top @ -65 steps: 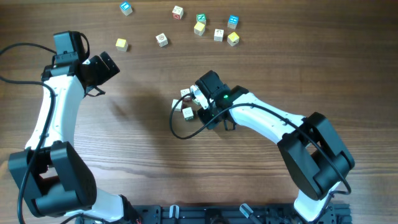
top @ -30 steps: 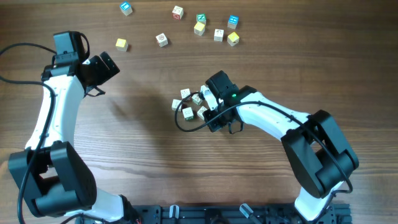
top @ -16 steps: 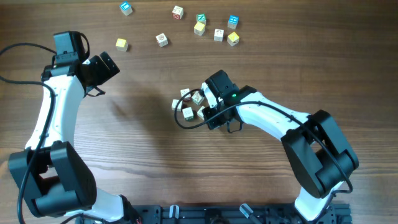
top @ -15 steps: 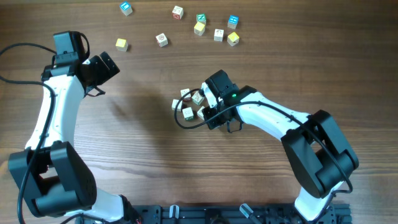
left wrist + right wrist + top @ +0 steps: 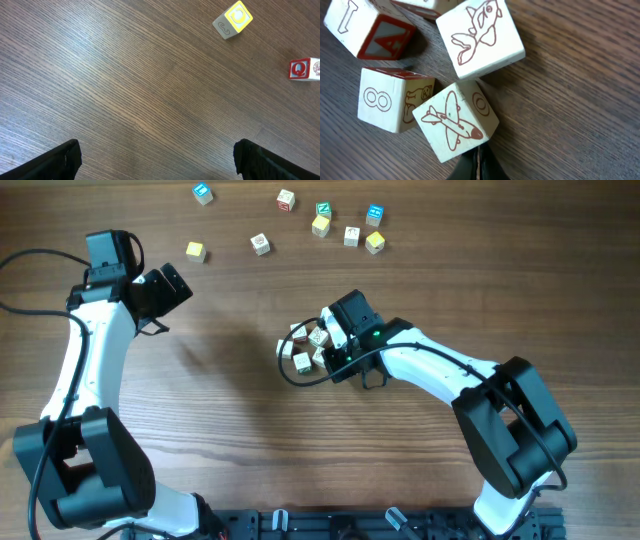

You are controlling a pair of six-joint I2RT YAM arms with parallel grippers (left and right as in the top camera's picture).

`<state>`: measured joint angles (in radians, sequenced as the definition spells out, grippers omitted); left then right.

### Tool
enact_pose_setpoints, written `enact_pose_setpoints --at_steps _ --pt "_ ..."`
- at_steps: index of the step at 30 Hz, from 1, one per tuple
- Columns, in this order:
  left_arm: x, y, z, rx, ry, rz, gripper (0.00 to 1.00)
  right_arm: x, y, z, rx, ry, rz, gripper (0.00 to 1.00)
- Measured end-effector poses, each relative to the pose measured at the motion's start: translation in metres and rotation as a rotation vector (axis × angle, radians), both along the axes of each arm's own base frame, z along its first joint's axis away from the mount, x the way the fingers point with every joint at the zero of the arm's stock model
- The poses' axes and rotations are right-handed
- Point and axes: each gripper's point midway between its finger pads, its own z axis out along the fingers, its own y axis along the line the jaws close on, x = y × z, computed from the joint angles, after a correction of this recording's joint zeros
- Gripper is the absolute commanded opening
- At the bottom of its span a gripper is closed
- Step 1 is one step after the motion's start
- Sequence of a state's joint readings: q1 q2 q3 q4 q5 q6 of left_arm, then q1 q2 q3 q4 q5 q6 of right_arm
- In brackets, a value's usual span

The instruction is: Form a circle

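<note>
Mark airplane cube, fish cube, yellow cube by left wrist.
airplane cube (image 5: 451, 125): right wrist view, on the airplane face.
fish cube (image 5: 479, 35): right wrist view, on the fish drawing.
yellow cube (image 5: 239, 15): left wrist view, on its yellow face.

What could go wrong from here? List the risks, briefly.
1. The shut right gripper sits at a corner of the airplane cube. A push from here may spin it or drive it into the fish cube and the 8 cube.
2. The right arm's black cable loops close beside the circle. It might drag a cube when the arm moves.
</note>
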<state>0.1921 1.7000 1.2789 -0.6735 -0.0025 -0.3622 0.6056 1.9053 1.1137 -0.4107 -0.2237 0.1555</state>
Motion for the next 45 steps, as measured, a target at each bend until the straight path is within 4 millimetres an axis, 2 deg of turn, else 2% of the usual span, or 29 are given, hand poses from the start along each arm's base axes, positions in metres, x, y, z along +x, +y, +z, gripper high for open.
enact_pose_setpoints --at_steps 10,16,21,29,41,43,45 --pt "0.000 0.000 0.000 0.000 0.000 0.000 1.00 0.004 0.003 0.002 0.013 -0.021 0.002 0.05" --pt "0.000 0.000 0.000 0.000 0.000 0.000 1.00 -0.002 0.000 0.000 0.001 0.006 0.017 0.05" --pt "0.000 0.000 0.000 0.000 0.000 0.000 1.00 -0.007 0.007 0.002 0.033 0.014 0.071 0.05" --pt "0.000 0.000 0.000 0.000 0.000 0.000 1.00 -0.001 0.013 0.006 0.065 -0.015 0.076 0.05" --pt "0.000 0.000 0.000 0.000 0.000 0.000 1.00 -0.007 0.008 0.005 0.042 0.009 0.078 0.06" --pt "0.000 0.000 0.000 0.000 0.000 0.000 1.00 -0.006 0.002 0.013 0.009 0.000 0.069 0.05" --pt "0.000 0.000 0.000 0.000 0.000 0.000 1.00 0.005 -0.002 0.036 -0.010 -0.072 0.051 0.05"
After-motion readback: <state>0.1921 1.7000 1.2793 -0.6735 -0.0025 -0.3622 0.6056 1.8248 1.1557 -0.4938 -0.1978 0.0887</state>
